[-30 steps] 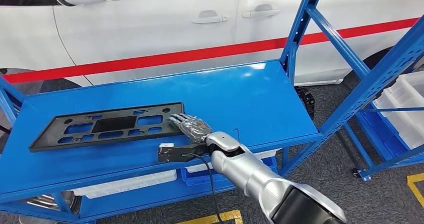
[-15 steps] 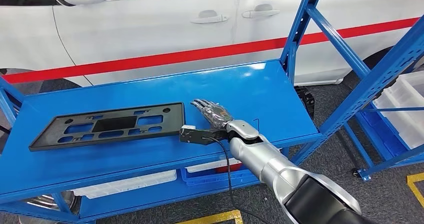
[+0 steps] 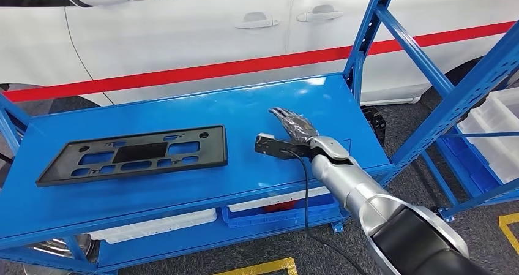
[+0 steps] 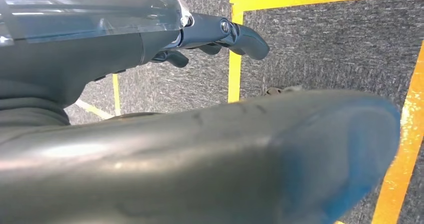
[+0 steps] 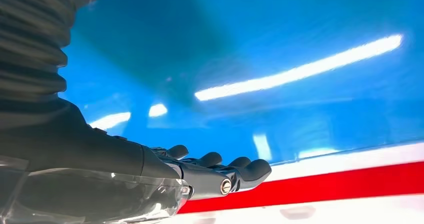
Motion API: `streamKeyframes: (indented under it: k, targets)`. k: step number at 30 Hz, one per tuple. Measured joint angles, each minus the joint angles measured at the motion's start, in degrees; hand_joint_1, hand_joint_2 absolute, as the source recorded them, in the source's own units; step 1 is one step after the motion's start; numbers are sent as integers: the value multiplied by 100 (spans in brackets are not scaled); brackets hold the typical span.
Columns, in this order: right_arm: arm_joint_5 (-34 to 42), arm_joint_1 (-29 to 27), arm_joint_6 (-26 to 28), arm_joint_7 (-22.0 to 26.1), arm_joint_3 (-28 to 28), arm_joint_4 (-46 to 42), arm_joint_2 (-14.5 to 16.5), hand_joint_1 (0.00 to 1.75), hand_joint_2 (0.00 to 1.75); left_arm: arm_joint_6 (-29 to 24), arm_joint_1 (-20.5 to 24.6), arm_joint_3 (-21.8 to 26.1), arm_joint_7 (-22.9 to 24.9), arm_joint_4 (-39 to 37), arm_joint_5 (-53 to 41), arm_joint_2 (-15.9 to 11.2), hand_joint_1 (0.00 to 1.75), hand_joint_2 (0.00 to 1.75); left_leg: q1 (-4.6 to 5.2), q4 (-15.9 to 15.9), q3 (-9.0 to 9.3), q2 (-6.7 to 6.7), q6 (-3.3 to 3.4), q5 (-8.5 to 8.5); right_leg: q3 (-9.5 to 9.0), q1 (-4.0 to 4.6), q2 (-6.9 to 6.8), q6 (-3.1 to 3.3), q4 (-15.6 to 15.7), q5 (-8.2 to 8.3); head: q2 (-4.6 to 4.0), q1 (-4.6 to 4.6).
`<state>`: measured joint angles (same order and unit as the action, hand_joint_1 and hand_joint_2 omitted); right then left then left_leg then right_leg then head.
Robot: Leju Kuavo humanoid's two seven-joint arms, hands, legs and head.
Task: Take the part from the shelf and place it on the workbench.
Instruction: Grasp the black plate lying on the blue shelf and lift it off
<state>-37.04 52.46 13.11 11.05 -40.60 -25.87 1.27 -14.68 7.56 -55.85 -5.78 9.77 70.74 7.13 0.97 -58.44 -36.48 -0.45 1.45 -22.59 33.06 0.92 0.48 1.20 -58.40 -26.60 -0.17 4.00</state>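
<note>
Lying flat: black part [image 3: 136,154] | blue shelf [image 3: 294,106] | right robot hand [image 3: 292,125] empty, apart

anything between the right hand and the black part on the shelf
Nothing: in the head view, bare blue shelf top separates the right hand from the black part.

1. A black part [image 3: 136,154], pierced with cut-outs, lies at nine o'clock on a glossy blue shelf [image 3: 183,113].
2. A silver arm ends in a dark right hand [image 3: 292,124].
3. At twelve o'clock, a white car [image 3: 202,30] carries a red stripe [image 3: 245,67].
4. Yellow floor lines [image 4: 234,79] cross grey carpet.
</note>
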Motion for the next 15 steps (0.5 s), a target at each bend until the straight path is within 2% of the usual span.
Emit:
streamKeyframes:
  k: [15]
  targets:
    - [489, -428, 330, 388, 387, -192, -140, 0, 175, -39, -28, 3, -80, 0, -49, -5, 0, 0, -1, 1, 0, 1, 0, -1, 1, 1, 1, -1, -1, -2, 0, 0]
